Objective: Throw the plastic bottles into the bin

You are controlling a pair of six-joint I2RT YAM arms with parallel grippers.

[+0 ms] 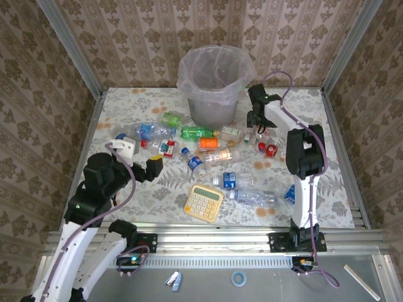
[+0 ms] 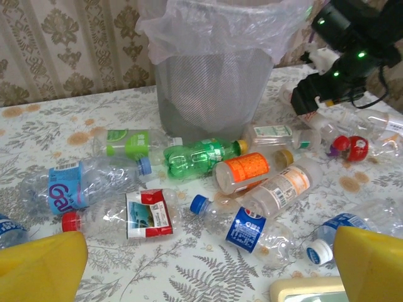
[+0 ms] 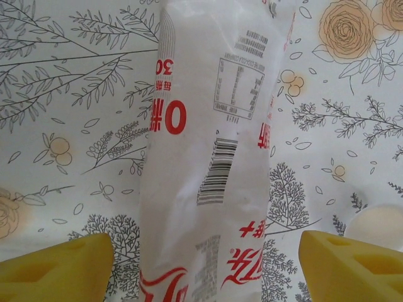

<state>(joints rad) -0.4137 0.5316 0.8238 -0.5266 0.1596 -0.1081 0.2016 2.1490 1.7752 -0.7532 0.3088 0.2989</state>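
Observation:
Several plastic bottles lie scattered on the floral table in front of the bin, a grey wastebasket with a pinkish bag, also seen as the bin. Among them are a green bottle, an orange-labelled one and a blue-labelled one. My right gripper is down at the table just right of the bin. It is open around a lying white-labelled bottle with red lettering, and table shows between each yellow finger and the bottle. My left gripper hangs open above the near-left bottles, holding nothing.
A yellow calculator lies near the front among clear bottles. More bottles lie at the front right by the right arm's base. Metal rails and patterned walls close the table on three sides.

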